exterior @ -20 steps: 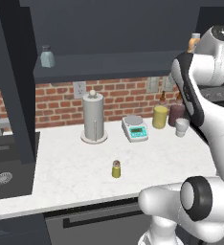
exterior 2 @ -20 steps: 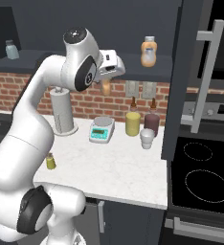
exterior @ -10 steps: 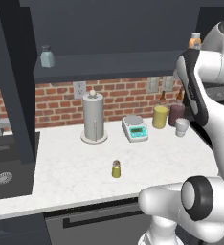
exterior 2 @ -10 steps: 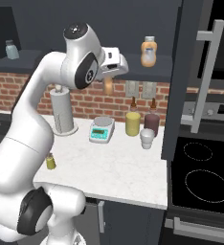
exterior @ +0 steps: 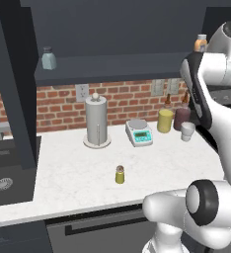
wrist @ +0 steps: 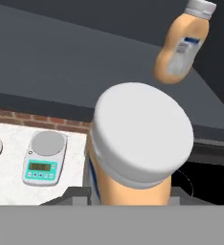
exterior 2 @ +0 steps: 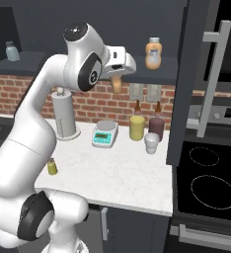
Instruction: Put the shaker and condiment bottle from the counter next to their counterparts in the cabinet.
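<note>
Carrying the small orange grey-capped condiment bottle [wrist: 133,148] pinched in the gripper [exterior 2: 118,75]; next, set it beside its shelved orange twin [exterior 2: 153,53].

A paper-towel roll [exterior: 97,121], a scale [exterior: 139,132], a yellow bottle [exterior: 165,119], a dark jar [exterior: 181,117] and a white cup [exterior: 188,131] stand along the brick wall [exterior: 58,104].

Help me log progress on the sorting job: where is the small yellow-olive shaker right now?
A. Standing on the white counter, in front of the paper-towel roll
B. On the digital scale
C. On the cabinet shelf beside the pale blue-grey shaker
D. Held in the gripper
A. The shaker stands alone on the counter, nearer than the paper-towel roll; the gripper holds the condiment bottle instead.
</note>
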